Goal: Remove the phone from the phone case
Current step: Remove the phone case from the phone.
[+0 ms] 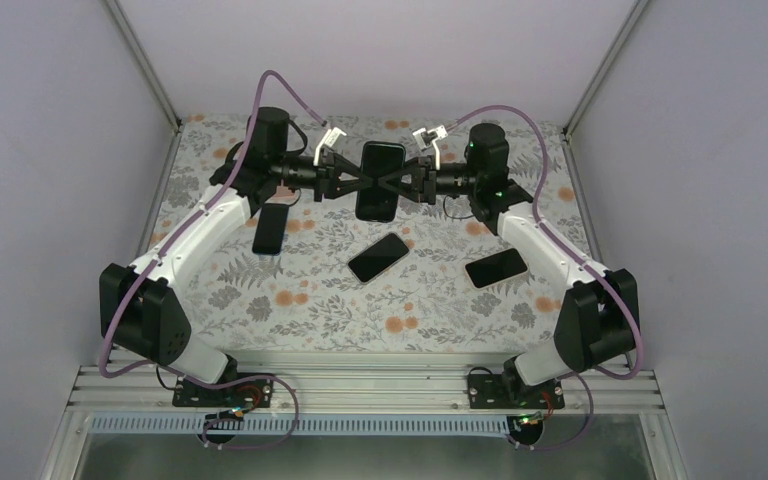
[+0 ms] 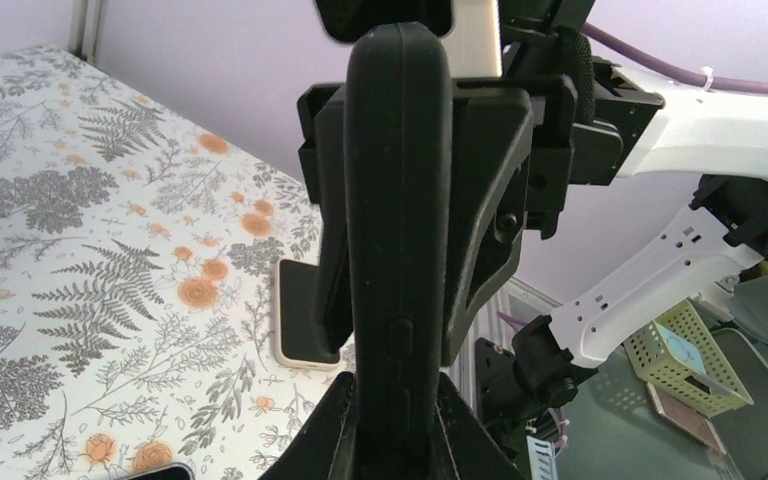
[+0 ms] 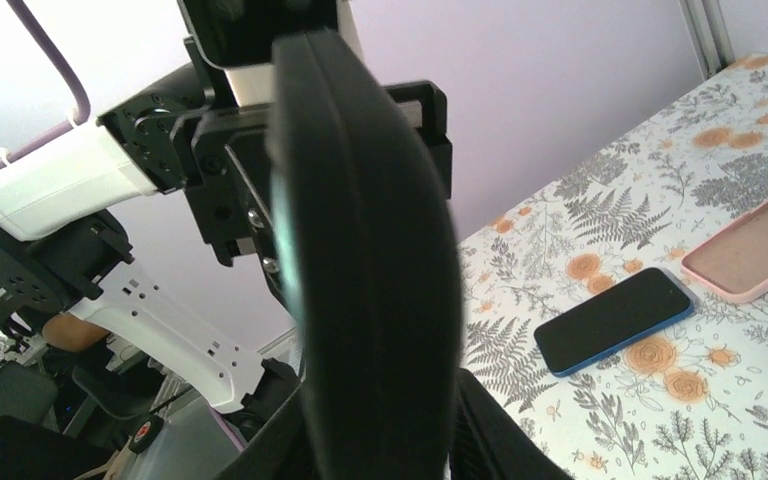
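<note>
A phone in a black phone case hangs upright in the air above the back middle of the table, screen facing the top camera. My left gripper is shut on its left long edge and my right gripper is closing on its right long edge. In the left wrist view the case's side with its buttons rises between the fingers of the left gripper. The right wrist view shows the case's rounded side between the fingers of the right gripper. The phone sits inside the case.
On the floral tablecloth lie a dark phone with a blue edge, another dark phone in a cream case at the right, and a pink case at the left under the left arm. Grey walls enclose the table.
</note>
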`<state>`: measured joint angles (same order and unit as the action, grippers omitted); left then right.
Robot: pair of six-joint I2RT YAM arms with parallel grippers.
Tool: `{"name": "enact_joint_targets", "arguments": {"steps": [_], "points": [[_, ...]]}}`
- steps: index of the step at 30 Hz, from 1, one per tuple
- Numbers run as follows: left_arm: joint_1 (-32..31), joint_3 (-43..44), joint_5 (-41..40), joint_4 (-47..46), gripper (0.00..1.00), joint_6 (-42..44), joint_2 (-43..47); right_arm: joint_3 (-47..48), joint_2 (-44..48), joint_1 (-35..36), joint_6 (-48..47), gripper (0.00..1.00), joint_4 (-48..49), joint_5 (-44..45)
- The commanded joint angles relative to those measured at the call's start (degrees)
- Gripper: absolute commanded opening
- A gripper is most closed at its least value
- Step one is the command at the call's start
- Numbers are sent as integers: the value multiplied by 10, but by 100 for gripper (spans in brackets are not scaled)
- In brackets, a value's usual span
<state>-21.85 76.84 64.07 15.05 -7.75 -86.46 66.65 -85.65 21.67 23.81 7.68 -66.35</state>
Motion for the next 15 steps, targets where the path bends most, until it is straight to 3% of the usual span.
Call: {"name": "enact_joint_targets", "arguments": {"steps": [1,5,7,8,12,15], "points": [[3,-2,24,-29,2,5,12,25,2,-4,15,24,17,-8],[3,-3,24,-30,2,6,12,25,2,-5,14,5,17,-11],[3,-2,24,-26,3,10,12,25,3,-5,12,4,16,-13],[4,0,24,-19,8,18,12,25,3,-6,12,4,16,-15],[7,10,22,35,45,77,15,33,8,-12,15,4,19,-33],[10,-3,16,64,56,122,29,40,10,-18,26,4,26,-50]]}}
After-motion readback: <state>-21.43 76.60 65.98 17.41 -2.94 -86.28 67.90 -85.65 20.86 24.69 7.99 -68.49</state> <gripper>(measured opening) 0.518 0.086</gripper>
